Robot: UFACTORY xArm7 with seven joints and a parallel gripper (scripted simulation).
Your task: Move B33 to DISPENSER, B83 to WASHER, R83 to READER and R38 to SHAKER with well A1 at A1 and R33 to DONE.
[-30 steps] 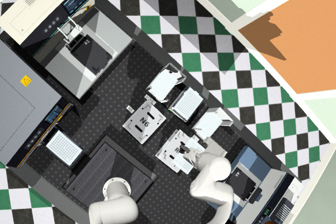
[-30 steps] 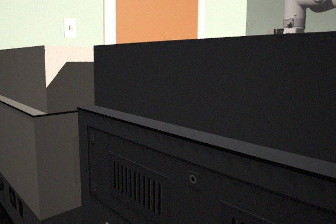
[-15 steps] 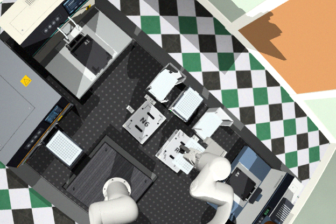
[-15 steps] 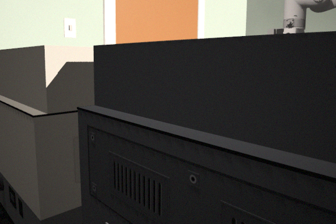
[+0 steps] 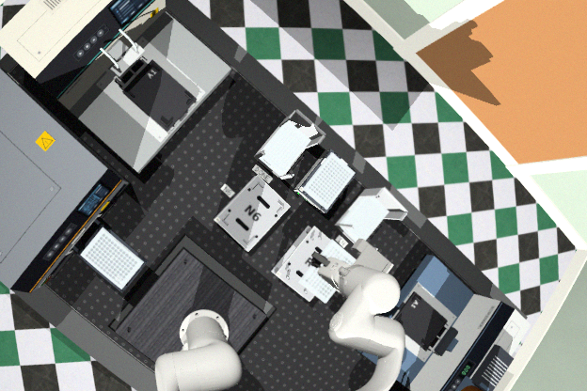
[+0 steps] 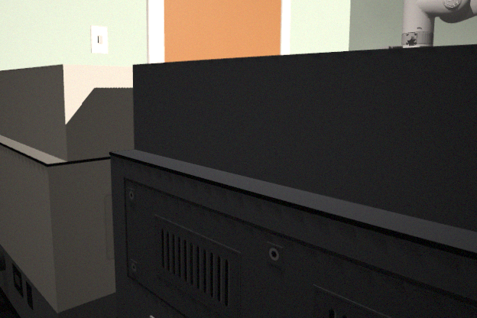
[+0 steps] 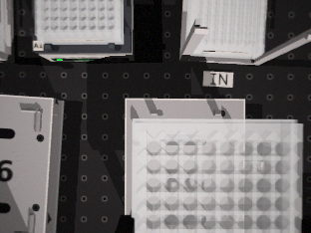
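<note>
My gripper [image 5: 325, 267] is shut on a clear well plate [image 5: 321, 280] and holds it level just above the white regrip nest [image 5: 302, 258]. In the wrist view the held plate [image 7: 216, 174] fills the lower right and covers most of the nest [image 7: 184, 107]; its label is too faint to read. A plate [image 5: 326, 181] sits on the shaker, and it also shows in the wrist view [image 7: 80, 20]. Another plate [image 5: 111, 258] sits on the grey instrument at the left. The black nest [image 5: 158, 93] of the cream instrument and the black nest [image 5: 421, 319] of the blue instrument are both empty.
The IN rack [image 5: 370, 213] stands just beyond the regrip nest, by its label [image 7: 218, 79]. The DONE rack [image 5: 289, 145] stands further left. Nest N6 [image 5: 251, 216] is empty. The exterior view shows only the instrument backs and my arm [image 6: 435, 6].
</note>
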